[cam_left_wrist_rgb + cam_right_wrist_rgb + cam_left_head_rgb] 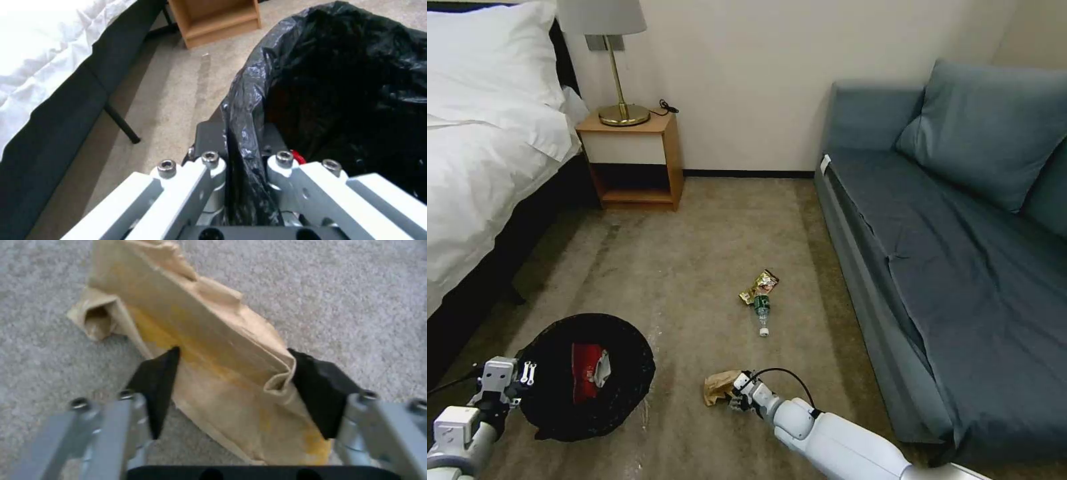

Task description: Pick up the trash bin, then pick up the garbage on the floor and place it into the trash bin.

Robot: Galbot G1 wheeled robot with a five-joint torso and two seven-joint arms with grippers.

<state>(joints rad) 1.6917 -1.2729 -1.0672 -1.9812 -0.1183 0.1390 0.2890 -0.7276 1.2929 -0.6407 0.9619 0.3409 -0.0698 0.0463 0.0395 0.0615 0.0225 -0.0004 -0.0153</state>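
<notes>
- Step in hand, by my reading: the second piece of garbage, the crumpled brown paper bag (209,350), is being taken from the carpet (694,253), with the bin already in the left arm's keeping
- Trash bin (587,377) sits low at the robot's left, its black liner (338,83) draped over the rim; a red-and-white carton (586,370) already lies inside it
- Left gripper (242,150) pinches the bin's rim, one finger outside and one inside, jaws narrow with the liner bunched between them
- Right gripper (231,386) is down at the floor around the paper bag; its jaws stand wide, one black pad (158,386) at each side of the bag's folded ridge, touching or just beside the paper, not yet squeezing it flat
- Next move, as I judge it, calls for the jaws to come together on that ridge firmly enough that the limp paper does not slip out, then a lift and a carry leftward over the bin's mouth
- Small bottle (762,312) with a green label and the gold wrapper (760,285) lie together farther ahead on the carpet, near the sofa (960,267), untouched
</notes>
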